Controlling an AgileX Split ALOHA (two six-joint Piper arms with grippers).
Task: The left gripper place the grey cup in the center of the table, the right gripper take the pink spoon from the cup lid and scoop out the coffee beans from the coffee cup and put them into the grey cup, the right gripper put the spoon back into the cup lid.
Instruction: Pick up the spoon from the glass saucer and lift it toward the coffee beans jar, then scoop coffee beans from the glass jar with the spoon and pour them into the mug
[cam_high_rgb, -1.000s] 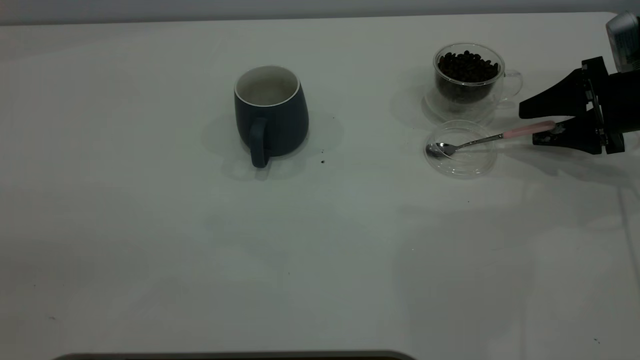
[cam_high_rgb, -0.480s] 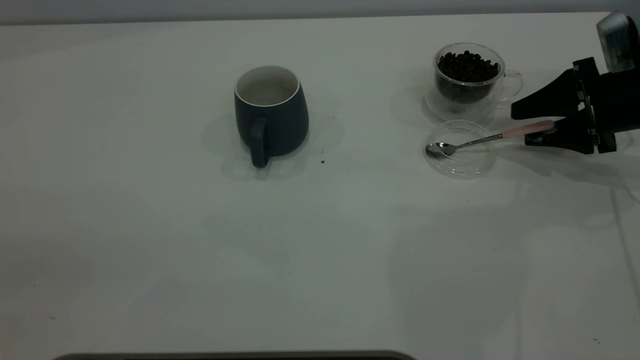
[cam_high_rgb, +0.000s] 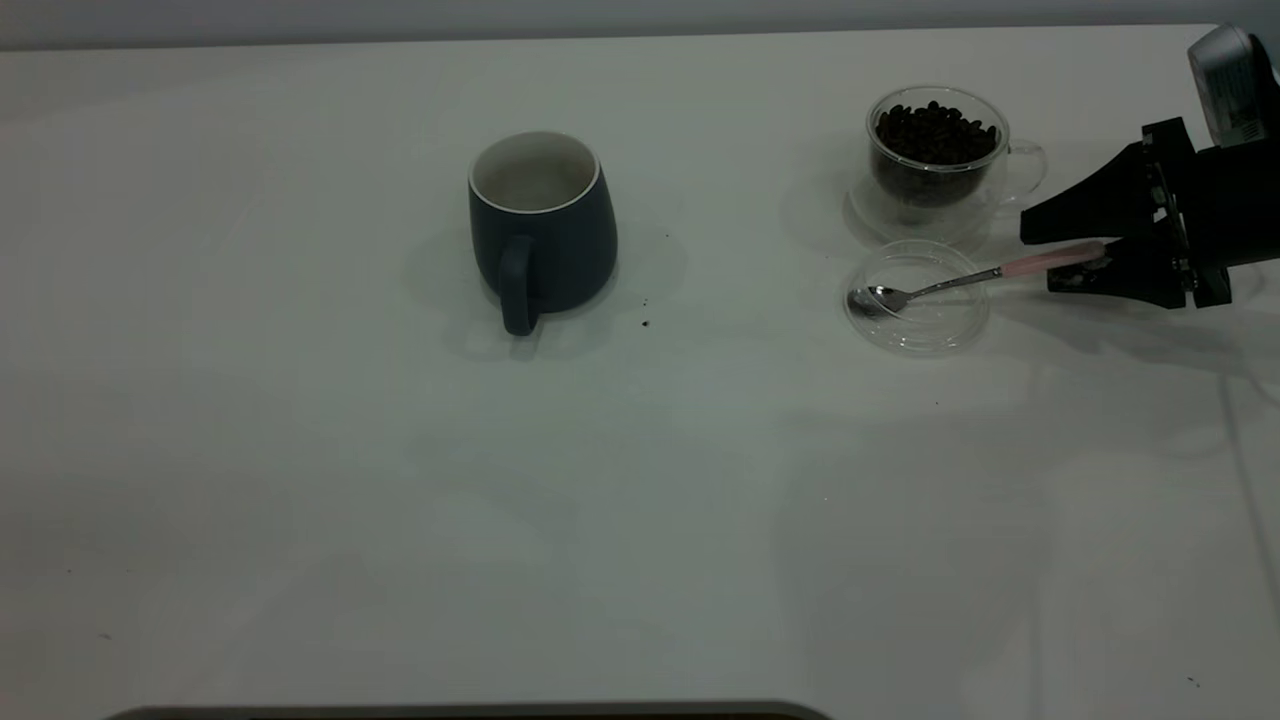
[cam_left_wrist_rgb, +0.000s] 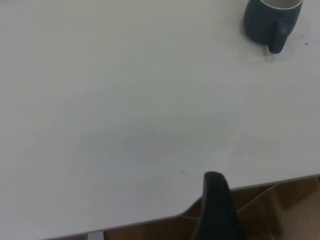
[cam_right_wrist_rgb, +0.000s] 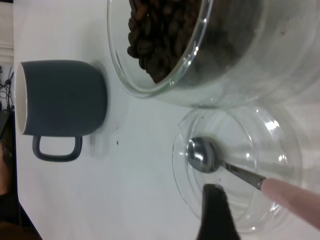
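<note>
Spoon (cam_high_rgb: 960, 281) handle (pink) between right hand's fingers

Black wedge-fingered claw (cam_high_rgb: 1052, 255), apparently silver-capped

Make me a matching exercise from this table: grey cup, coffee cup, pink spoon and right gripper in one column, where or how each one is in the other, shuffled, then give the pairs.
Things
1. grey cup
2. coffee cup
3. pink spoon
4. right gripper

States
A. filled with coffee beans
B. bowl resting in the cup lid
C. fingers on either side of a pale pink handle at the table's right edge
D. upright near the table's middle, no beans visible inside

Pairs: 1-D, 2-A, 3-B, 4-C
</note>
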